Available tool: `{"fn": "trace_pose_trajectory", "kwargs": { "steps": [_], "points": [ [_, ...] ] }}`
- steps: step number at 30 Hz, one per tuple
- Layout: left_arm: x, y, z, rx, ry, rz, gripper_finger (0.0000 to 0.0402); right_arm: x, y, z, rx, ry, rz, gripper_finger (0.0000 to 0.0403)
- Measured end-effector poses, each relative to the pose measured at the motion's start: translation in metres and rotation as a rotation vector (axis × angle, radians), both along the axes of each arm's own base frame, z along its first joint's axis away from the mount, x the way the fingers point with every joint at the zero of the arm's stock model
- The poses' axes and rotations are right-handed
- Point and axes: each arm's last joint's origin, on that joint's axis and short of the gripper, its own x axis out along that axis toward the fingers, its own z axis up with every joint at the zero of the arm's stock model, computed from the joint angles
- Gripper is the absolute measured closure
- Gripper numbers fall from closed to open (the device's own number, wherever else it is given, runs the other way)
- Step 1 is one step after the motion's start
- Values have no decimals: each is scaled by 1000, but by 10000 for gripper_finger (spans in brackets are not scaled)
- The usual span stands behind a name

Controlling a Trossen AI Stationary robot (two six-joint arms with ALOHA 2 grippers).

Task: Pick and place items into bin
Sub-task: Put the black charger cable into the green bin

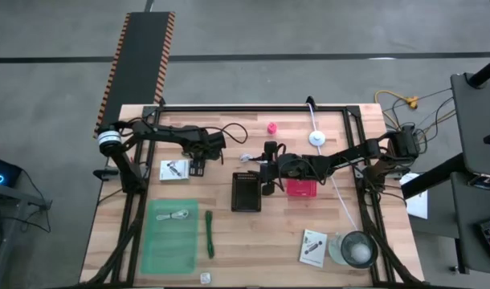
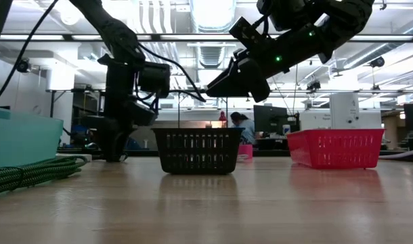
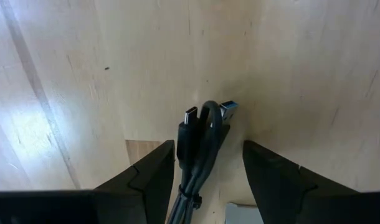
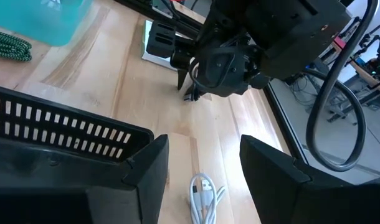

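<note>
Left pincer (image 3: pixel 205 168) apparently straddles black cable (image 3: pixel 199 146) (fingers parted).

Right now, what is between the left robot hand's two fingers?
A bundled thin black cable lies on the wooden table between the left gripper fingers, plug ends showing. The left wrist view shows it; the fingers stand apart on either side.

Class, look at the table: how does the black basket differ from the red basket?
The black basket is dark and sits left of the red basket in the low view. The black basket looks narrower and taller; the red basket looks wider and lower. Both are slotted plastic bins standing upright on the wooden table.
</note>
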Motion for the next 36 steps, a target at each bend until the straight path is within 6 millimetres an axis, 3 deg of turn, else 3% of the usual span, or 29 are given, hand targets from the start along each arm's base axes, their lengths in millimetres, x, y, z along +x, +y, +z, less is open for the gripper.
{"fn": "trace_pose_trajectory", "kwargs": {
  "steps": [6, 15, 26, 36],
  "points": [
    [-1, 0, -1, -2, 1, 0, 241, 0, 0, 0, 0, 0, 0, 218],
    [-1, -1, 1, -8, 8, -1, 376, 0, 0, 0, 0, 0, 0, 218],
    [-2, -1, 19, -4, -14, 2, 376, 0, 0, 0, 0, 5, 0, 218],
    [-4, -6, 58, -11, -17, 94, 376, -1, 0, -1, 0, 16, 0, 218]
  ]
}}
